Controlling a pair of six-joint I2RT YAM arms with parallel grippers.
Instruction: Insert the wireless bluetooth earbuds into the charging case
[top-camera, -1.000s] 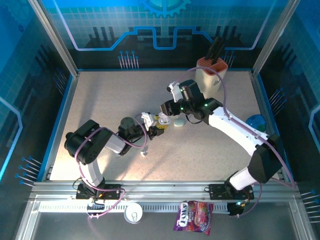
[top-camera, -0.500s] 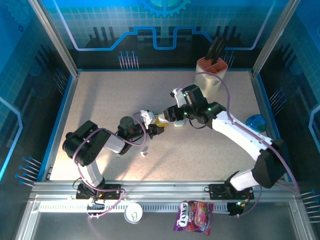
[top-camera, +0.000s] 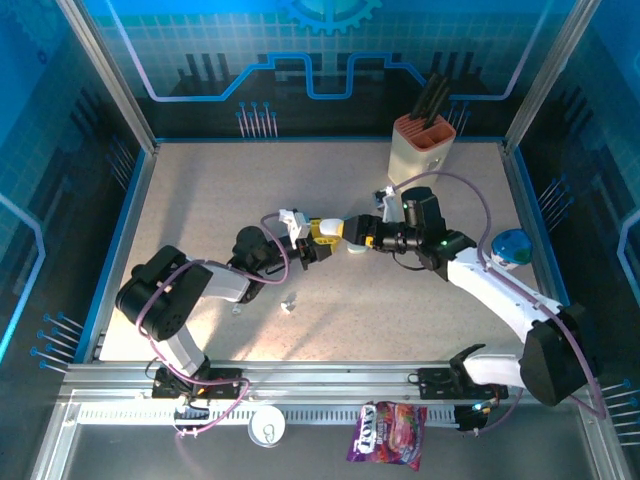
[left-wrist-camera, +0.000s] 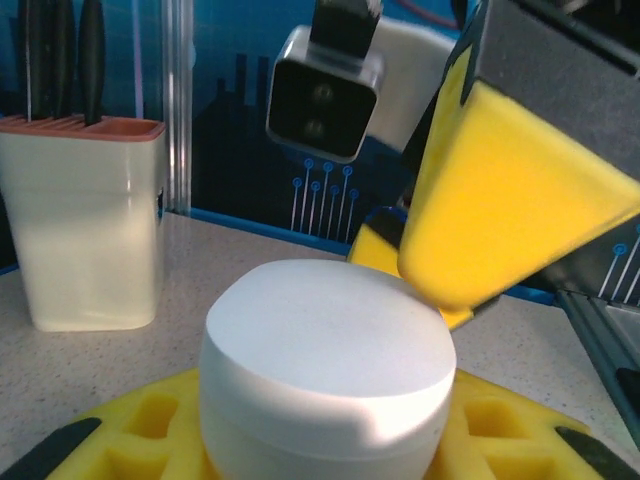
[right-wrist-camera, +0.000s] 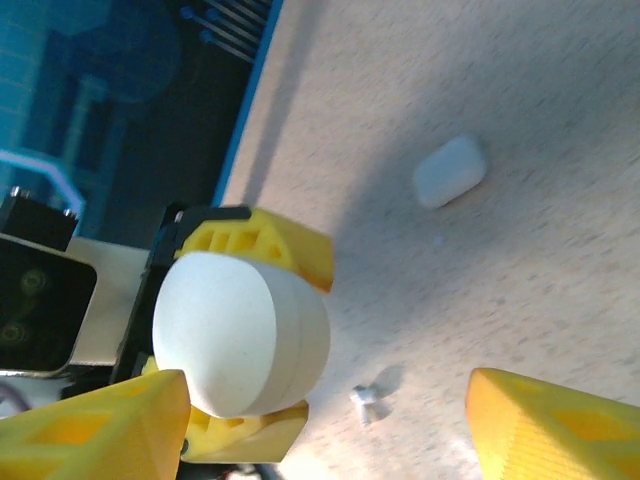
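Yellow-fingered left claw (top-camera: 316, 238) was clenched on the white case (left-wrist-camera: 325, 370), whose lid looked shut. The right claw (top-camera: 350, 231) stood spread and empty just beside it. The lid probably needed lifting first, case held level. One tiny earbud (right-wrist-camera: 363, 396) lay on the table (top-camera: 200, 200), apart from both claws.

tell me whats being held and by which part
The left gripper pinches the white charging case across its sides; the right gripper is open, holding nothing.
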